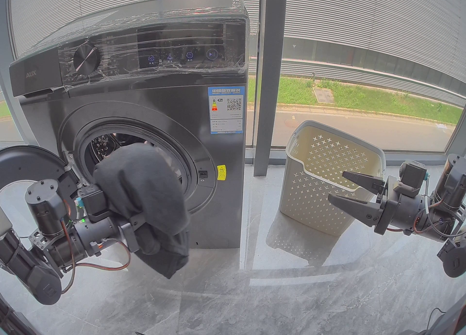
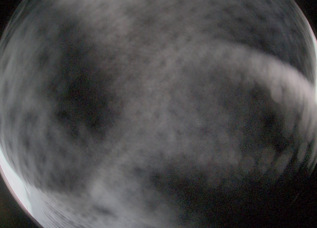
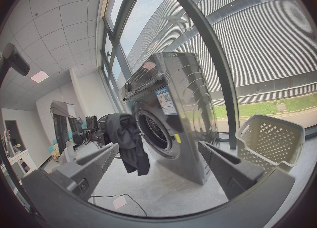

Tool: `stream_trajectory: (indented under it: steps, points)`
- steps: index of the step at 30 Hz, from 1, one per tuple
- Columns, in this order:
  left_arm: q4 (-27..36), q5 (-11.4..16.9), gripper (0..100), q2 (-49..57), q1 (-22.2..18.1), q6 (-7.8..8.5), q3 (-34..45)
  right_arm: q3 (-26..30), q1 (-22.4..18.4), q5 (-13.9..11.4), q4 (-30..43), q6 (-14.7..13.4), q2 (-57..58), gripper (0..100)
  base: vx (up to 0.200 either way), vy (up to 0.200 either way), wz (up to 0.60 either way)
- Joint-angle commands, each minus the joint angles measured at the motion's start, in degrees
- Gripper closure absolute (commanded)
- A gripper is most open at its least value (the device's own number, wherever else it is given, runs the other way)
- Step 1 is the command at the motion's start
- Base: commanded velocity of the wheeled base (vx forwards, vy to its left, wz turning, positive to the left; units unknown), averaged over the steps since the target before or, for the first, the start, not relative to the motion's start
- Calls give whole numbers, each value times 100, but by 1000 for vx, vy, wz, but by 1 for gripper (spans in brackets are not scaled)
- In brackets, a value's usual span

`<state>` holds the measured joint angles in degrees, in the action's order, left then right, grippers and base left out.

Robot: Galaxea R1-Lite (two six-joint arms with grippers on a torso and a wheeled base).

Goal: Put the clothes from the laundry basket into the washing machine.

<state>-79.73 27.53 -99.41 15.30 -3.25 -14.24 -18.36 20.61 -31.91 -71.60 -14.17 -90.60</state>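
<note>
One dark garment (image 1: 141,190) drapes over the left gripper (image 1: 132,234); whether it is clamped I cannot tell. Washing machine (image 1: 145,83) drum mouth (image 1: 104,146) lies just beyond it. Right gripper (image 1: 337,186) is spread, just beside the laundry basket (image 1: 315,190). Step: unloading. Next, likely: carry the garment to the basket, then release.

Dark garment (image 2: 158,106) blurred at left wrist; partly hides drum opening (image 1: 104,149).
</note>
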Motion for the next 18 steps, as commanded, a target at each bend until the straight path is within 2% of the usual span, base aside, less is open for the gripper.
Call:
stream_trajectory:
  steps: [1,2,5,8,15,18]
  points:
    - [1,-467,100,247,-1152,-351,844,-19,-532,98,-4,2,130,0,0,0,0]
    - [1,-573,100,230,-1381,-430,853,-10,-620,89,-4,10,139,0,0,0,0]
    - [-25,-661,100,194,-1653,-589,817,43,-796,107,-4,19,139,0,0,0,0]
    - [-131,-661,100,212,-1688,-676,817,96,-892,194,-4,19,139,0,0,0,0]
    - [-131,-722,100,256,-1688,-729,888,87,-1007,203,-4,19,201,0,0,0,0]
    - [-148,-801,100,256,-1688,-843,932,69,-1112,203,-4,19,227,0,0,0,0]
